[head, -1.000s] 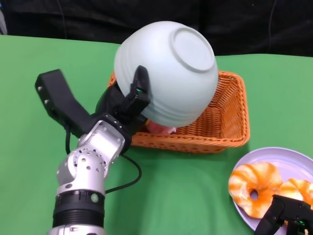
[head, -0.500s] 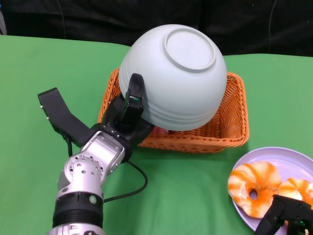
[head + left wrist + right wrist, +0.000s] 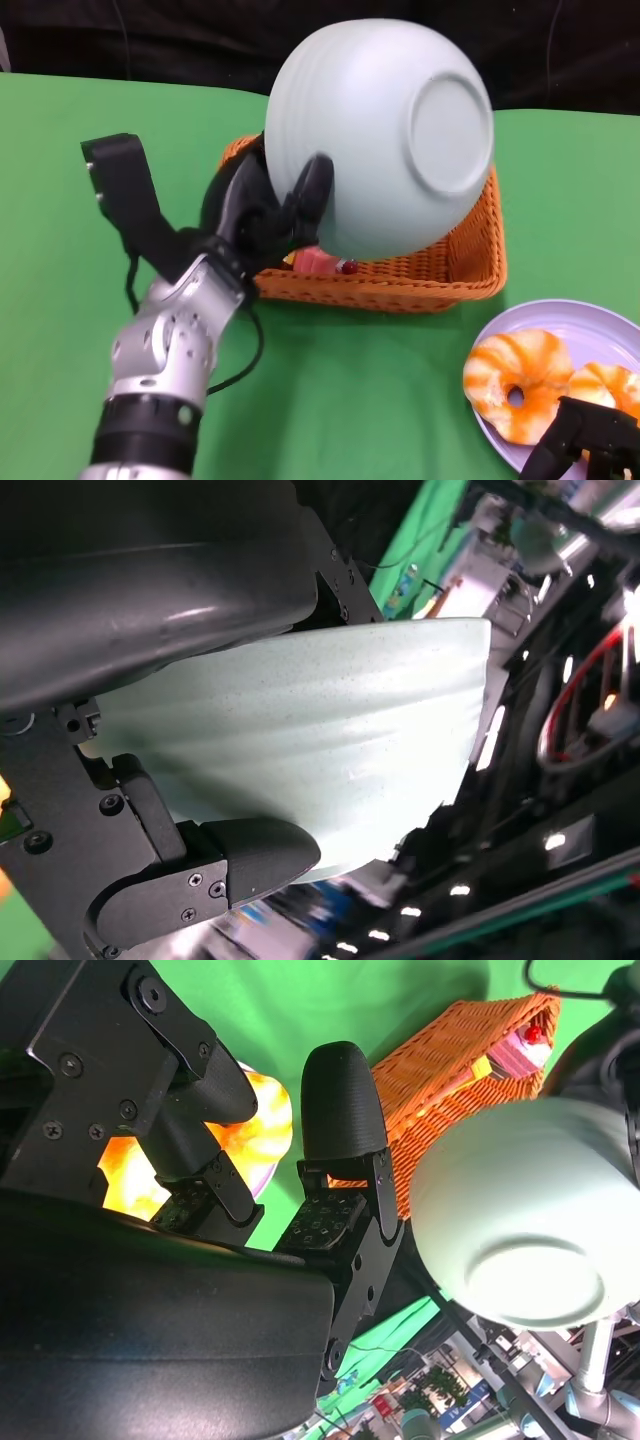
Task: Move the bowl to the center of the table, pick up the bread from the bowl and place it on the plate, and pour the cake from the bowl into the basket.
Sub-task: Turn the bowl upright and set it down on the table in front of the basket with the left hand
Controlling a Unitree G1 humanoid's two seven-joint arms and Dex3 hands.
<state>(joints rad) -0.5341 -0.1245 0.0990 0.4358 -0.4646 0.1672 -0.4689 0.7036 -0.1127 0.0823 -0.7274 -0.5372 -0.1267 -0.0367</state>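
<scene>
Black fingers of the left hand (image 3: 262,215) grip the rim of the pale green bowl (image 3: 385,135), holding it tipped well over with its base facing outward, directly above the orange basket (image 3: 470,260). Just below the hand, the pink cake (image 3: 318,263) lies inside the basket against its near wall. Well apart, toward the robot's right, the bread (image 3: 515,385) sits on the lilac plate (image 3: 600,325).

Right hand (image 3: 585,445): rests at the plate's near edge; it holds nothing.

Risk: the hold covers only a short stretch of rim. Rotating the bowl upright may let it slip and drop onto the basket, displacing the cake.
</scene>
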